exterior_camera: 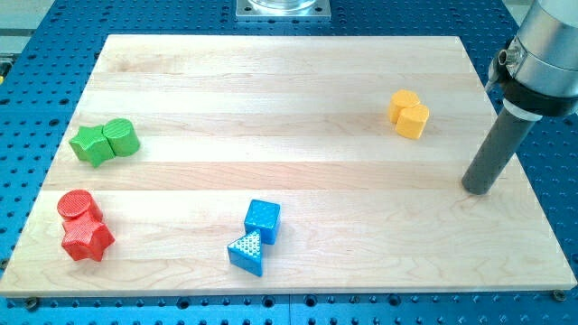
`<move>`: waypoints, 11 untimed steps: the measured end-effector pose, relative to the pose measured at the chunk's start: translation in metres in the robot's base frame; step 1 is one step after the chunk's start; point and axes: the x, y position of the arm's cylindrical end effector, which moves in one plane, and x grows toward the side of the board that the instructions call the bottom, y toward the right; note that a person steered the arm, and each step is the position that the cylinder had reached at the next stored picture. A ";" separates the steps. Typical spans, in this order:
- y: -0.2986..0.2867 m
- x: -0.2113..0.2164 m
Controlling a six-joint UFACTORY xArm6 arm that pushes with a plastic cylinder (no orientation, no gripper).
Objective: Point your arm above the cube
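Because the tip [479,190] stands near the desk's right edge while the blue cube [263,219] sits close to the bottom edge, a little left of the middle, the arm has most of the desk's width to cross, and that crossing is where trouble could arise. A straight run toward the cube looks free of blocks, yet the blue triangular block [247,252] lies just below and left of the cube, touching or nearly touching it, so a tip that overshoots or comes in too low along the bottom edge would likely shove one or both out of place. Since the rod slides at desk height, arriving right at the cube instead of stopping beyond its upper side would push it toward the bottom edge. The two yellow blocks [409,114], pressed together toward the top right corner, sit above and left of the tip and should be safe unless the path bows upward. The green blocks [106,142] near the left edge and the red blocks [83,226] near the bottom left corner lie well apart from any sensible route. The desk [289,99] is pale planked wood with a smooth, low-friction look; the blocks appear to be matte plastic, some with finely dotted or ribbed faces, light enough to skid at a nudge. There is no gripper: the arm ends in a plain dark cylindrical rod that holds nothing.
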 end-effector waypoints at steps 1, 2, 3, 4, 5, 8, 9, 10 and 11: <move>-0.002 0.000; -0.013 0.000; -0.054 0.000; -0.106 0.000; -0.165 0.000; -0.265 -0.012; -0.265 -0.011; -0.277 -0.010; -0.320 -0.018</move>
